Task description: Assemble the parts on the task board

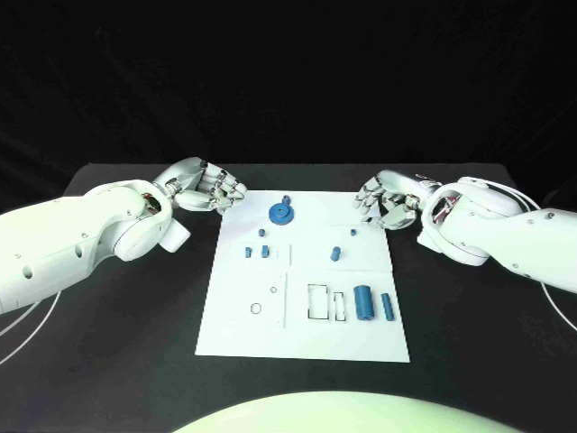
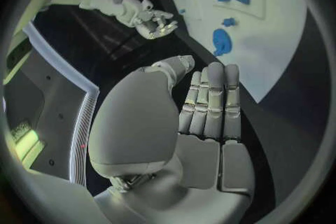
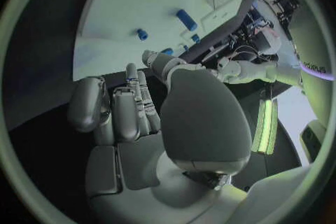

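The matte black tabletop (image 1: 132, 361) carries everything, and the flat white rectangular task board (image 1: 237, 338) lies at its middle, long sides running from the near edge toward the far edge.

The left hand (image 1: 205, 187) hovers just off the board's far left corner, fingers straight and side by side, nothing in them. The right hand (image 1: 390, 198) hovers just off the far right corner, fingers loosely apart and likewise empty. Neither touches the board or any part.

On the board, the round blue disc with a small stem (image 1: 279, 213) sits near the far edge. Toward the near right corner lie the thick blue cylinder (image 1: 364, 303) and, just beside it on the right, the thin blue bar (image 1: 386, 307); an empty rectangular slot (image 1: 317, 301) lies just to the cylinder's left. Several small blue pegs (image 1: 262, 251) are scattered across the board's middle.

Judging by this, no part is in hand and assembly has not begun. The next move calls for one hand to come down over a loose part, probably the cylinder or bar, pinch it cleanly and carry it to its matching recess.

Part of a word in dark letters shows on the robot's body (image 3: 316, 69) in the right wrist view; it cannot be read whole.
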Motion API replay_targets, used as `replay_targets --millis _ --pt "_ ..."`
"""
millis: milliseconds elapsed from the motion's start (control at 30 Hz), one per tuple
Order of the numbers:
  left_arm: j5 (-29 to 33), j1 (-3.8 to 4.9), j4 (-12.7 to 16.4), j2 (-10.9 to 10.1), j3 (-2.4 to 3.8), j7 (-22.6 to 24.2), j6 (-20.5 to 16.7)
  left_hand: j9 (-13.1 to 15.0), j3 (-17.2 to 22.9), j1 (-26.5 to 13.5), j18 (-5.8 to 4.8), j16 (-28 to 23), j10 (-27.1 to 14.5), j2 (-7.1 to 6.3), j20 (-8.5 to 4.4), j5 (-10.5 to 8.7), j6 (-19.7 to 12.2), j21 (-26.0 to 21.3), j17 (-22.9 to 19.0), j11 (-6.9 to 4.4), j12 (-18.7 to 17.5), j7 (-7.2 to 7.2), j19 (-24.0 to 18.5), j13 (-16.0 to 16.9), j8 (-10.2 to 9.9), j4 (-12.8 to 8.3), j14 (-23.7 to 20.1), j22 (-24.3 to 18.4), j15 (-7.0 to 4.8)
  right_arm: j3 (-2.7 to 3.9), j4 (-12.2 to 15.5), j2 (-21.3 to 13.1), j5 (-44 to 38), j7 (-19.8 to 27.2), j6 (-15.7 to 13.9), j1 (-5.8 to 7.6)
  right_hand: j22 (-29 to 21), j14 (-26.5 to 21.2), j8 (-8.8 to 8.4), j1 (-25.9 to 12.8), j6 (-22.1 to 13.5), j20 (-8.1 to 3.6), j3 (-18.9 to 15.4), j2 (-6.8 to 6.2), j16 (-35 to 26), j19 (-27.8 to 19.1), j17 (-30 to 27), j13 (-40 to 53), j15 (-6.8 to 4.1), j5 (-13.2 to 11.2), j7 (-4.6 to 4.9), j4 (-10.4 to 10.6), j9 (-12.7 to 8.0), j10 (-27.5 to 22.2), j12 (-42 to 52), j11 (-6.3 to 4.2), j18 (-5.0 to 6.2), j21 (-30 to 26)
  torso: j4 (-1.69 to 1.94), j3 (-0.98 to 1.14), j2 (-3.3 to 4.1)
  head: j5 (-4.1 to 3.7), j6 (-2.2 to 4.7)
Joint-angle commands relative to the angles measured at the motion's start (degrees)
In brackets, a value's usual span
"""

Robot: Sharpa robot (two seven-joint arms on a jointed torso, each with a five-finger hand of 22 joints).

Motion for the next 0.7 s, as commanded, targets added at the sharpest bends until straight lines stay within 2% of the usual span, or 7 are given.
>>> replay_targets --millis 33,200,467,700 --pt "15.5 0.04 1.7 -0.6 0.06 8.0 0.7 0.1 -0.2 0.2 0.79 -0.4 1.2 0.87 -0.13 -0.12 0.4 -0.3 -0.2 -0.2 1.3 -0.25 0.0 0.5 0.4 -0.7 0.0 -0.2 -0.6 0.0 0.4 0.3 -11.7 -4.2 3.3 -0.33 1.0 4.4 -0.73 -0.8 -0.4 0.39 -0.4 0.1 0.7 0.5 3.2 -0.5 0.63 0.6 0.81 -0.9 -0.1 -0.4 -0.8 0.73 -1.17 1.1 0.08 -0.12 -0.03 -0.12 0.06" --pt "18.0 0.0 3.3 -1.3 0.05 9.3 0.9 0.4 -0.6 0.2 0.77 -0.6 1.5 1.17 -0.31 -0.12 1.2 -0.5 -0.3 -0.52 2.7 -0.55 0.1 1.0 0.9 -1.1 0.1 -0.3 -0.83 0.0 1.0 1.0 -13.3 -4.9 4.4 -1.21 1.6 4.4 -0.81 -1.0 -0.3 0.49 -0.5 0.17 1.1 0.7 3.4 -0.7 0.7 0.8 0.89 -1.0 -0.1 -0.3 -1.0 0.81 -1.31 2.0 0.06 -0.1 -0.03 -0.11 0.02" --pt "19.8 -0.01 3.8 -1.7 0.05 10.0 0.8 0.4 -0.7 0.3 0.77 -0.7 1.5 1.29 -0.38 -0.1 1.3 -0.6 -0.4 -0.59 3.0 -0.6 0.1 1.2 1.0 -1.3 0.1 -0.3 -0.9 -0.01 1.3 1.9 -13.1 -4.5 6.1 -2.19 2.5 4.4 -0.69 -1.0 0.4 0.59 -0.1 0.46 1.7 0.9 3.5 -0.9 0.62 1.0 0.73 -1.1 0.0 0.5 -1.1 0.68 -1.46 3.3 0.03 0.03 0.03 0.12 0.05" --pt "20.4 -0.01 4.0 -1.9 0.04 10.2 0.8 0.5 -0.7 0.3 0.77 -0.7 1.4 1.35 -0.41 -0.09 1.3 -0.6 -0.4 -0.59 3.1 -0.6 0.1 1.2 1.1 -1.4 0.1 -0.3 -0.92 -0.02 1.0 2.7 -13.0 -4.5 6.0 -2.77 3.2 4.4 -0.44 -1.1 1.5 0.58 1.2 0.77 2.1 1.0 3.3 -1.2 0.42 1.2 0.48 -1.0 0.2 1.7 -1.2 0.41 -1.51 4.0 -0.02 0.08 0.0 0.31 0.06"
